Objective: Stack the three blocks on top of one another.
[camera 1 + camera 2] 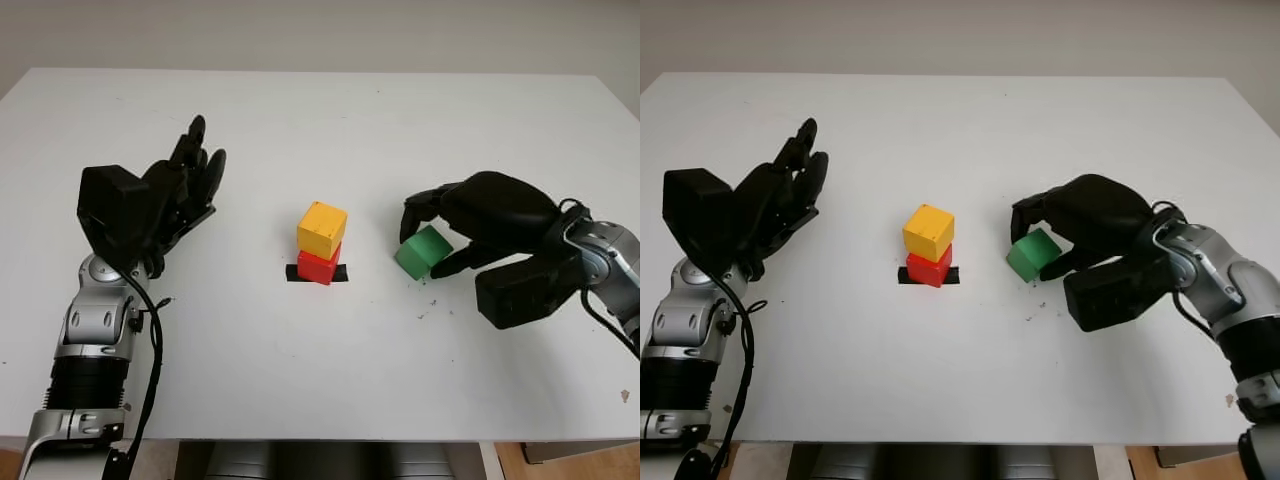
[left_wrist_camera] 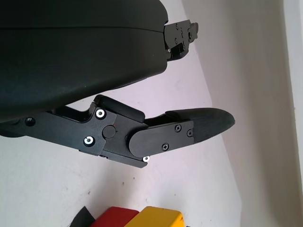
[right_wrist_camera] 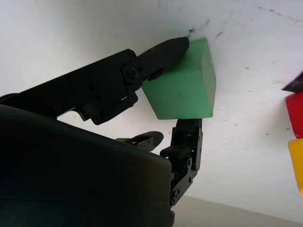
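A yellow block (image 1: 322,228) sits on a red block (image 1: 319,265), which stands on a strip of black tape (image 1: 317,273) at the table's middle. To their right a green block (image 1: 423,251) is tilted, held between the fingers (image 3: 161,54) of my right hand (image 1: 448,240), which is shut on it at table level. The green block (image 3: 182,85) shows pinched from two sides in the right wrist view. My left hand (image 1: 195,180) is open, raised over the table's left side, well away from the stack.
The white table (image 1: 320,380) has small dark scuff marks right of the stack, under the right hand. Its front edge runs along the bottom of the head views, with a wall beyond the far edge.
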Controlling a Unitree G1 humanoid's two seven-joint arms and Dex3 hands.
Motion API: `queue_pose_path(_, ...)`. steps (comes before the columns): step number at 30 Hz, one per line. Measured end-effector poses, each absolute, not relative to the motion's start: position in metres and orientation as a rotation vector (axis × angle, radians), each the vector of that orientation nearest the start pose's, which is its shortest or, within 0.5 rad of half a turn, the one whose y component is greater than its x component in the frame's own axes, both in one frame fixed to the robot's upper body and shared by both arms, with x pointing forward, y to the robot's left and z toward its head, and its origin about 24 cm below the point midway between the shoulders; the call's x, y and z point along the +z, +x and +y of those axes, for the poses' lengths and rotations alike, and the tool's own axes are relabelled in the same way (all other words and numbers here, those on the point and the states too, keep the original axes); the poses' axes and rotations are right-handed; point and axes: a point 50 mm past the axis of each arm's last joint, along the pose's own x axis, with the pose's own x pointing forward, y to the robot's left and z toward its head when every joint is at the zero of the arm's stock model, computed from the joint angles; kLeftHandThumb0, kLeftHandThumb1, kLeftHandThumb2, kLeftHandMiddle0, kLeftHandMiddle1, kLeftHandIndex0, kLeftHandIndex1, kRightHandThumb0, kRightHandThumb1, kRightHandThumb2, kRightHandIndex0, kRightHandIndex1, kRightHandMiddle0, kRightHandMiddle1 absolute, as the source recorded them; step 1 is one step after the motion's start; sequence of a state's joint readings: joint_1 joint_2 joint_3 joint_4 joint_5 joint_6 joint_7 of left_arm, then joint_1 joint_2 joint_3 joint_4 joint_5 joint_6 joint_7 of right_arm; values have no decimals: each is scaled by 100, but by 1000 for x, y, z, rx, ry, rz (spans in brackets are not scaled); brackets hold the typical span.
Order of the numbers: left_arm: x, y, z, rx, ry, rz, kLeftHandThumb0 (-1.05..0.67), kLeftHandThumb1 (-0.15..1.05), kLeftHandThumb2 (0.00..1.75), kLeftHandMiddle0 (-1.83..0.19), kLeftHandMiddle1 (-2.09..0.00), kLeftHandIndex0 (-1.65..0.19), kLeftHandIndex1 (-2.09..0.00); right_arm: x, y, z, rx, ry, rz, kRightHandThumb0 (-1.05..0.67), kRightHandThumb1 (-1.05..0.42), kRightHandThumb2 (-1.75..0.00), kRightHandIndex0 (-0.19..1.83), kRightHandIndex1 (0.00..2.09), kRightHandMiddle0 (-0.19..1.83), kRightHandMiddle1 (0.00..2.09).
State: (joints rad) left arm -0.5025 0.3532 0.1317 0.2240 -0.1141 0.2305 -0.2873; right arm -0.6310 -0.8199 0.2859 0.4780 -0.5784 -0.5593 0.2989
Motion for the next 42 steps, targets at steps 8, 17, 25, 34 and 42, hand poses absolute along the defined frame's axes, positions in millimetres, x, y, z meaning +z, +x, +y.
queue_pose_path(8, 135, 341, 212, -177, 173, -46, -69, 105, 57, 19, 0, 19, 0, 169, 335, -221, 498, -1287, -299, -43, -97, -6, 39, 3, 39, 140)
queue_pose_path(17, 135, 341, 212, -177, 174, -46, -70, 105, 56, 19, 0, 19, 0, 175, 332, -215, 340, -885, -298, -41, -96, -5, 39, 4, 33, 146)
queue_pose_path(25, 135, 341, 212, -177, 174, -45, -71, 105, 56, 19, 0, 19, 0, 183, 330, -199, 258, -433, -312, -36, -96, -5, 40, 4, 28, 155)
queue_pose_path(34, 136, 341, 212, -177, 175, -52, -71, 105, 56, 19, 0, 19, 0, 184, 318, -164, 119, -39, -355, -39, -99, -6, 37, 3, 19, 166)
queue_pose_path(42, 136, 341, 212, -176, 176, -51, -70, 105, 56, 19, 0, 19, 0, 169, 314, -143, 82, 166, -248, -39, -100, -6, 28, 0, 15, 173)
